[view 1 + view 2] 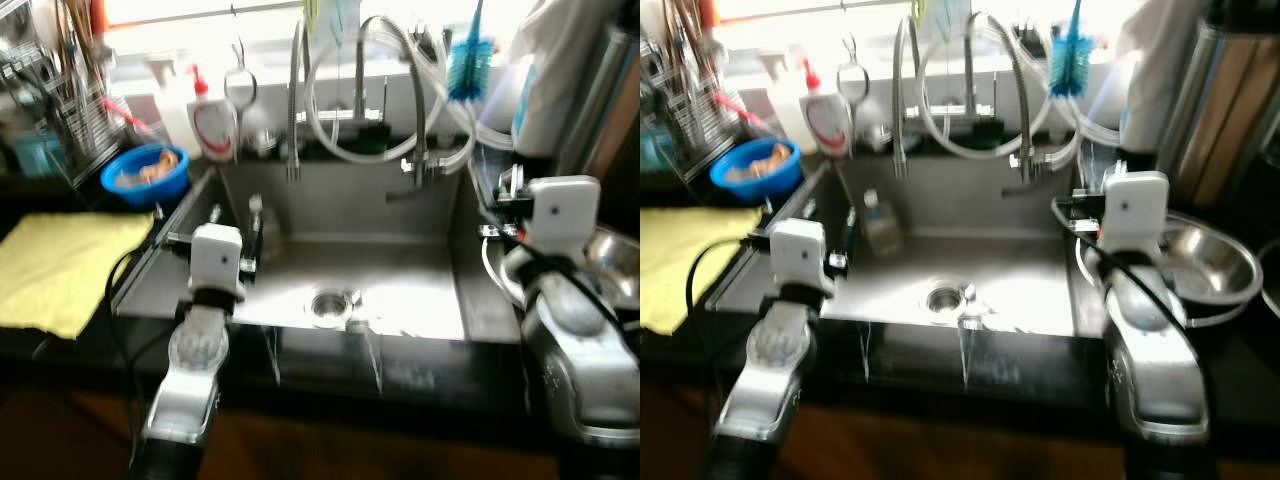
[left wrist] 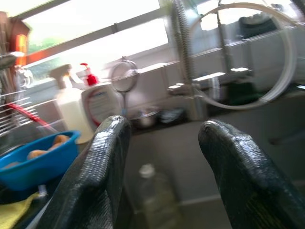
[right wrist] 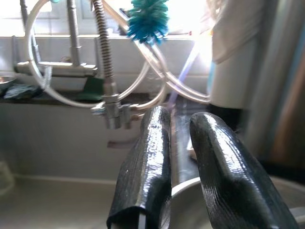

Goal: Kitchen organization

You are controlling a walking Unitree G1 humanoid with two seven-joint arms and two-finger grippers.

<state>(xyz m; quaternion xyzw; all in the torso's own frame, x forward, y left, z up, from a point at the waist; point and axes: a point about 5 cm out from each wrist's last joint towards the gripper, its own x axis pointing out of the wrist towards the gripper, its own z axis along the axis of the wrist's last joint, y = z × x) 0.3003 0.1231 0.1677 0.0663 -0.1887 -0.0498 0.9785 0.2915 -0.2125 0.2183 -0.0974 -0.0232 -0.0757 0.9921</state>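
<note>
A steel sink point(image 1: 400, 290) lies in front of me, with a small clear plastic bottle point(image 1: 880, 228) standing in its back left corner. My left gripper point(image 2: 162, 138) is open over the sink's left side. The bottle point(image 2: 155, 195) sits just beyond and below its fingertips, untouched. My right gripper point(image 3: 178, 119) hovers at the sink's right edge, above the near rim of a steel bowl point(image 1: 1210, 262) on the counter. Its fingers point(image 3: 147, 157) stand a narrow gap apart with nothing between them.
A blue bowl point(image 1: 145, 172) with food and a yellow cloth point(image 1: 65, 265) lie on the left counter, with a dish rack point(image 1: 60, 90) behind. Soap bottles point(image 1: 213, 122), faucet hoses point(image 1: 360, 90) and a blue brush point(image 1: 467, 60) line the back ledge.
</note>
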